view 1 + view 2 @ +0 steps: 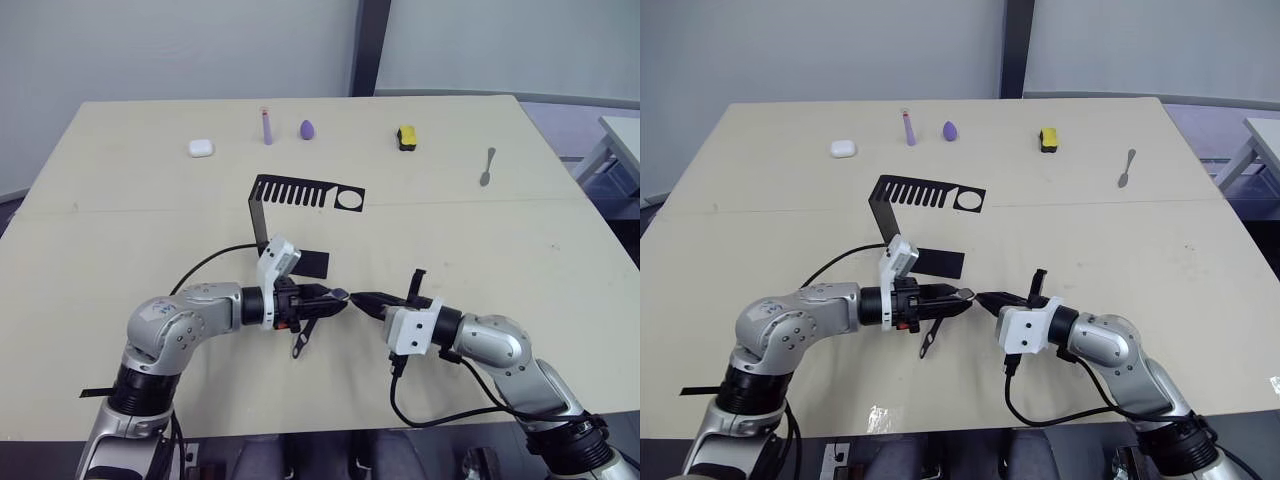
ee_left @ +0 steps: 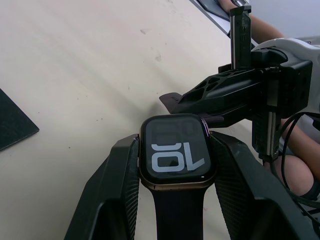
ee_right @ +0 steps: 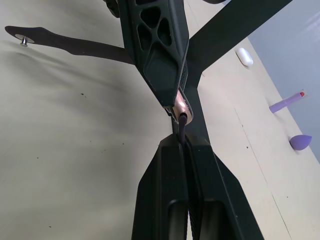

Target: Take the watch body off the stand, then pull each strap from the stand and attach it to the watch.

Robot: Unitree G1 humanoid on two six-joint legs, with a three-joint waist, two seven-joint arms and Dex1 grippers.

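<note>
Left gripper (image 2: 172, 200) — watch body (image 2: 174, 152) inside

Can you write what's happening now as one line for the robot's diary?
left gripper: holds watch body | right gripper: presses strap into it | stand: bare

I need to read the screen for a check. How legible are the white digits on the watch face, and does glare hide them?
Left wrist view: the rounded-square black-screened watch body sits sharp between the left gripper's black fingers, digits crisp, upside down, faint reflection above them. Left eye view: too small to read.
</note>
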